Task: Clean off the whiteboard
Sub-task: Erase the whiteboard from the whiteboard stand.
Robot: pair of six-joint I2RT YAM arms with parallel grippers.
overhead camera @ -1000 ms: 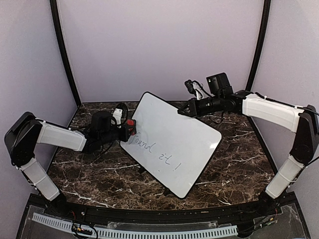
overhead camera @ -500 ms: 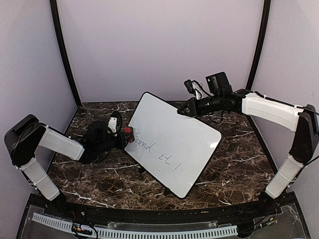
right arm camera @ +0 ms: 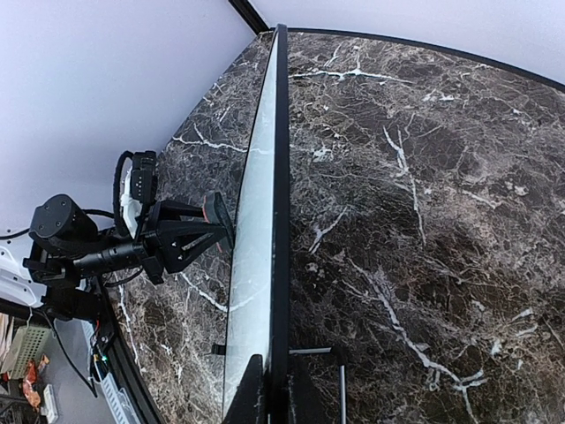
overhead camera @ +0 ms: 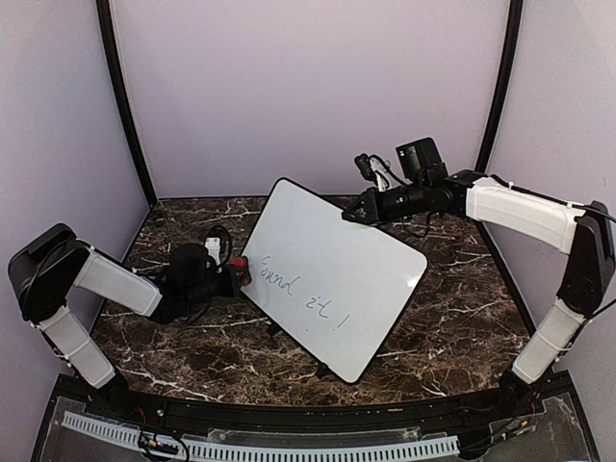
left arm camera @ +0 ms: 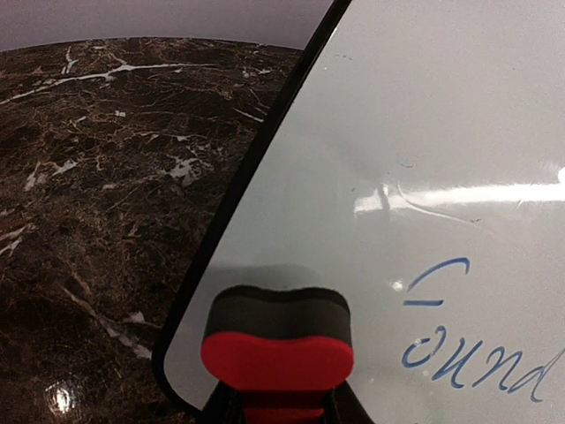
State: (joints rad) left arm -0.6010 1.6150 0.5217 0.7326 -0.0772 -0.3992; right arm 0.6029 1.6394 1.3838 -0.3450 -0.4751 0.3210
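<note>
Tilted whiteboard [overhead camera: 339,252], red eraser [left arm camera: 276,356] at edge

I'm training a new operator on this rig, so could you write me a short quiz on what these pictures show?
1. True or false: the large white rectangular whiteboard is already blank.
2. The red eraser block in the left gripper is: A) by the whiteboard's left edge, near the blue handwriting; B) lying flat on the table; C) at the whiteboard's right corner.
3. Which gripper is shut on the whiteboard's black rim, holding it tilted over the dark marble table?
Key: 1 false; 2 A; 3 the right gripper.
</note>
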